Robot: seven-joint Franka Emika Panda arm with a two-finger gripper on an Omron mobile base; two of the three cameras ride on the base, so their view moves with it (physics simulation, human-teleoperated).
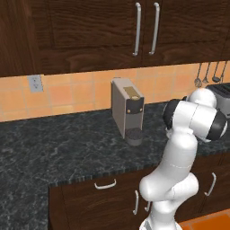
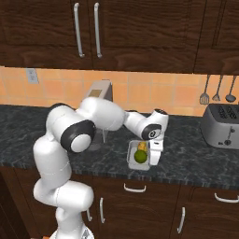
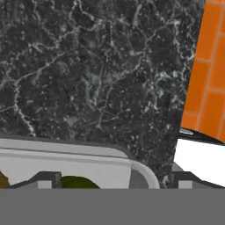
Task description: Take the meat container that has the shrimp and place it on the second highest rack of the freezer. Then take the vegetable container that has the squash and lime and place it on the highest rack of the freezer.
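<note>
Here, from the right base view, we see the clear rectangular vegetable container (image 2: 139, 155) lengthwise toward the counter edge, round green lime (image 2: 140, 157) nearest, bumpy yellow squash (image 2: 140, 146) behind. Hand view: the gripper (image 3: 113, 180) jaws spread wide, straddling its corner.

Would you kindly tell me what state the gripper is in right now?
Gripper: open, holding nothing, jaws straddling the corner wall of the clear plastic vegetable container with the round green lime.
</note>
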